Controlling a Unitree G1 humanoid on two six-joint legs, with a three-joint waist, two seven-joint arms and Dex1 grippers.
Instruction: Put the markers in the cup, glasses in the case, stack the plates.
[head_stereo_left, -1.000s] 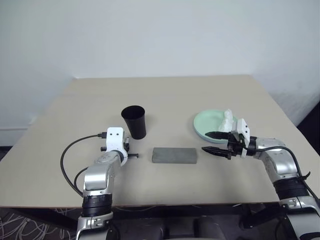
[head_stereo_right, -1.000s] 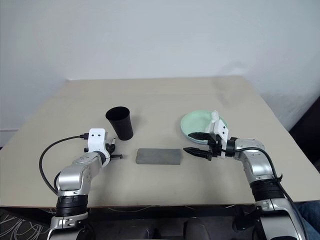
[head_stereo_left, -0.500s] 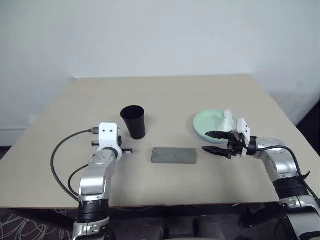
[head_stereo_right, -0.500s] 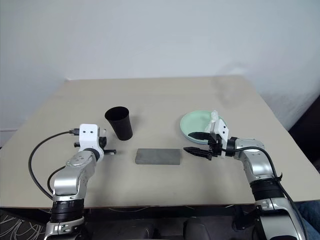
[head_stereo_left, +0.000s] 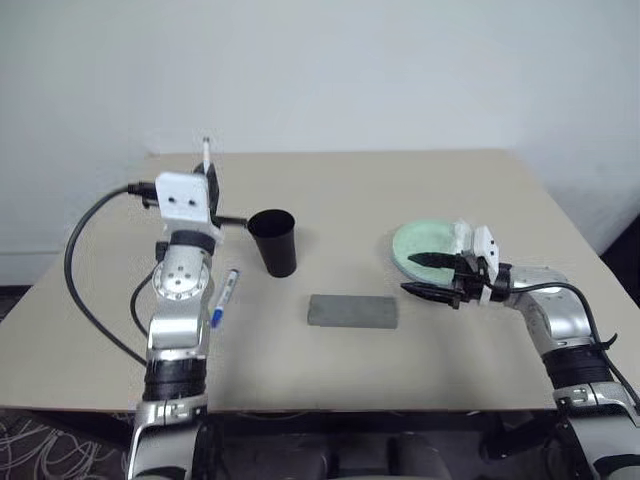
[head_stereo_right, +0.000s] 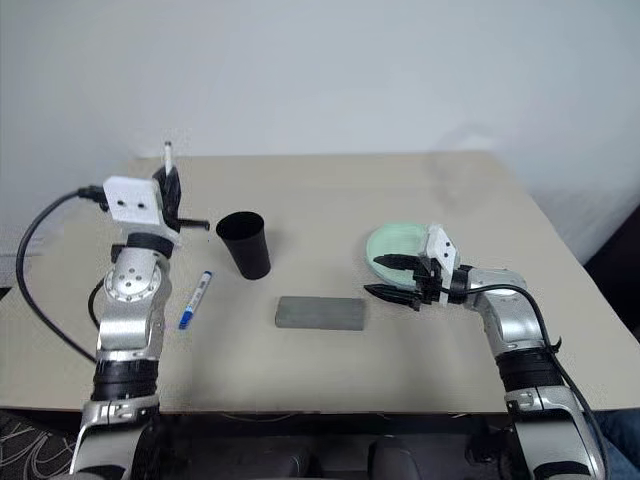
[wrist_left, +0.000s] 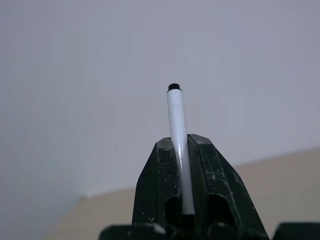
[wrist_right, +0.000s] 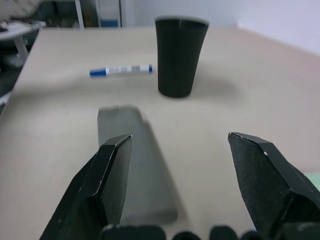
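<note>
Filling the foreground, a beige table (head_stereo_left: 350, 200) meets white wall (head_stereo_left: 400, 70).

- Table (head_stereo_left: 400, 190): beige, matte top; spans the middle band of the head views, far edge running across the upper third of the frame, near edge across the lower part.
- Wall (head_stereo_left: 330, 70): plain white, upper part of the frame behind the table.
- Crumpled white tissue (head_stereo_left: 461, 231): right of centre in the frame, partly hidden.
- Tangled pale cables on dark floor: lower left corner of the frame, below the table's near edge.
</note>
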